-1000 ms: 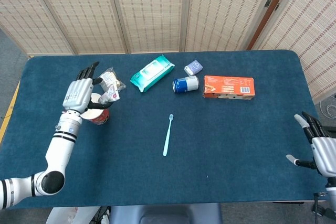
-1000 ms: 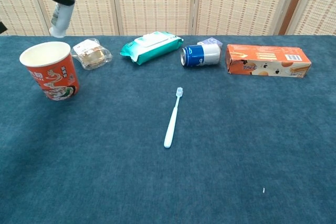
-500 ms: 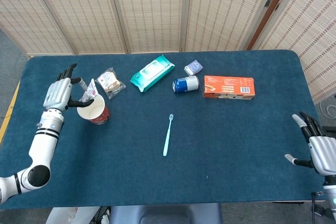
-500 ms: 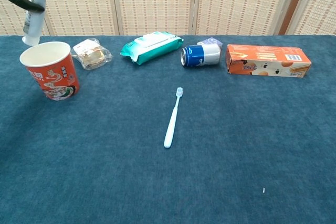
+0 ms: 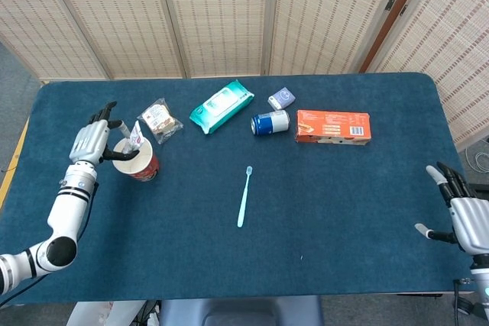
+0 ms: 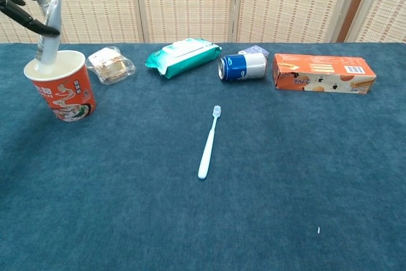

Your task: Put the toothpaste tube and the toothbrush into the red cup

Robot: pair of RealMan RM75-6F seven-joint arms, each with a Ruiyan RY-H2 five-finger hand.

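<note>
Toothpaste tube has come down since half a second ago: cap end now inside the rim of the red cup, before it hung just above and to the outer side. Left hand has shifted slightly toward the cup, fingers pinching the tube near its upper part, tube roughly upright, flat crimped end up. Cup stands directly below and just inboard of that hand. Toothbrush lies flat on the table, well apart from the left hand toward the robot's right, untouched, same spot. Right hand sits at the far right table edge, fingers spread, holding nothing, well apart from everything. Snack packet lies just to the robot's right of the left hand.
</note>
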